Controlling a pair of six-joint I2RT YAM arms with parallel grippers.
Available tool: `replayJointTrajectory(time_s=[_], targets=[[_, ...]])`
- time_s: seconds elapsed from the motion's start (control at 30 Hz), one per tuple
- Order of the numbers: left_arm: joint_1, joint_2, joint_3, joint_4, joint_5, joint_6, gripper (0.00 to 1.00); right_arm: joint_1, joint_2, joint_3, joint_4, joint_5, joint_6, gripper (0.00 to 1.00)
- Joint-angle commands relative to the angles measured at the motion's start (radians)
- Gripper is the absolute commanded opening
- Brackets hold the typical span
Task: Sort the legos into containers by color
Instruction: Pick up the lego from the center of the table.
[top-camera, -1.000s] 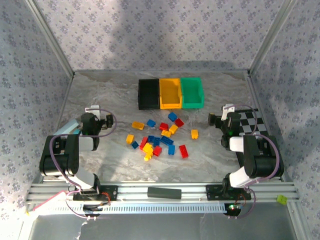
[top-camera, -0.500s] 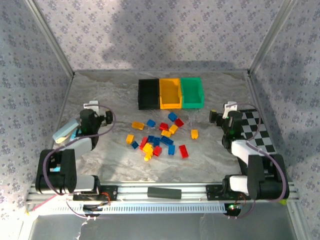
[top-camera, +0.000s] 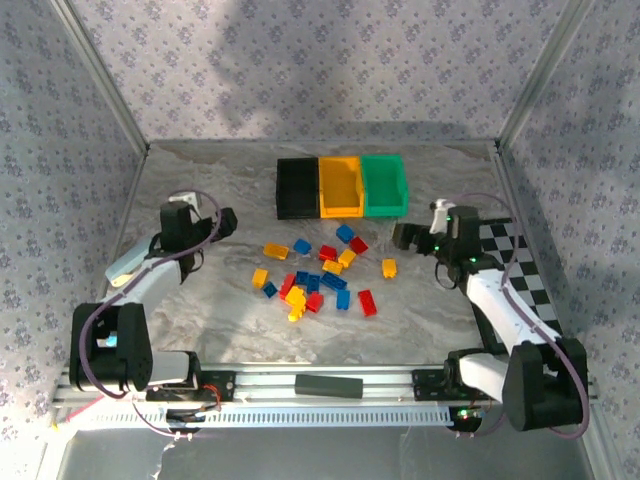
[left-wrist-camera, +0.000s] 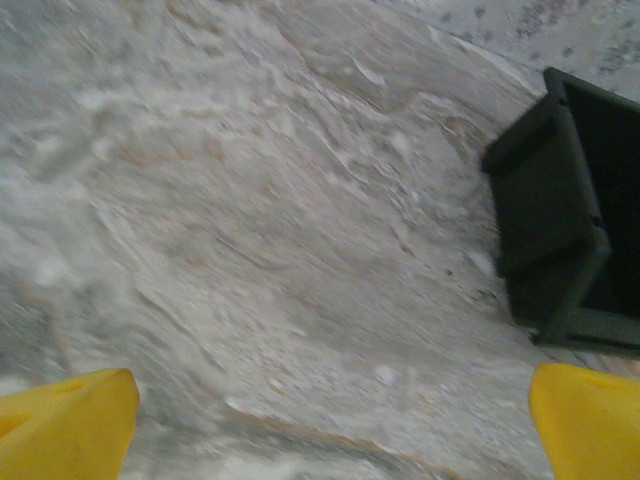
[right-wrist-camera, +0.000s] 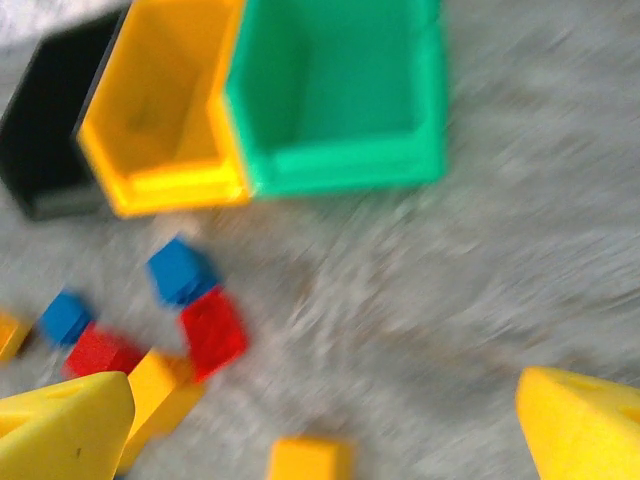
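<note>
Legos (top-camera: 320, 275) lie untouched in a loose heap mid-tabletop (top-camera: 220, 310), none sorted yet. I've swung my left pincer (top-camera: 224, 222) and right pincer (top-camera: 400, 236) out toward the heap, both spread wide and empty. The bins (top-camera: 340, 211) wait just beyond, so picking can start.

An open-topped green plastic bin (right-wrist-camera: 340, 170) sits on a grey marbled tabletop (right-wrist-camera: 530, 250), the picture blurred. Right against its left side is a yellow-orange plastic bin (right-wrist-camera: 175, 185), and beyond that a black plastic bin (right-wrist-camera: 50, 150). Below and left of the green bin lie a small blue plastic brick (right-wrist-camera: 180, 270) and a red plastic brick (right-wrist-camera: 213, 332), touching. The right gripper (right-wrist-camera: 325, 405) has its yellow fingers (right-wrist-camera: 65, 425) spread wide.
</note>
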Motion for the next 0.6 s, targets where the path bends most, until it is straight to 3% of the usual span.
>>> replayJointTrajectory(time_s=[0.0, 0.1, 0.17, 0.27, 0.57], targets=[[-0.035, -0.007, -0.031, 0.026, 0.077, -0.095, 1.00, 0.129, 0.015, 0.028, -0.228, 0.022, 0.061, 0.99], [-0.071, 0.008, -0.059, 0.063, 0.050, -0.097, 1.00, 0.234, 0.059, 0.076, -0.353, 0.189, 0.073, 0.96], [-0.074, 0.031, -0.058, 0.081, 0.069, -0.127, 1.00, 0.261, 0.106, 0.112, -0.430, 0.243, 0.096, 0.88], [-0.080, 0.067, -0.042, 0.083, 0.094, -0.152, 1.00, 0.269, 0.181, 0.147, -0.485, 0.263, 0.115, 0.78], [-0.085, 0.081, -0.081, 0.136, 0.111, -0.211, 1.00, 0.292, 0.315, 0.192, -0.399, 0.251, 0.144, 0.68]])
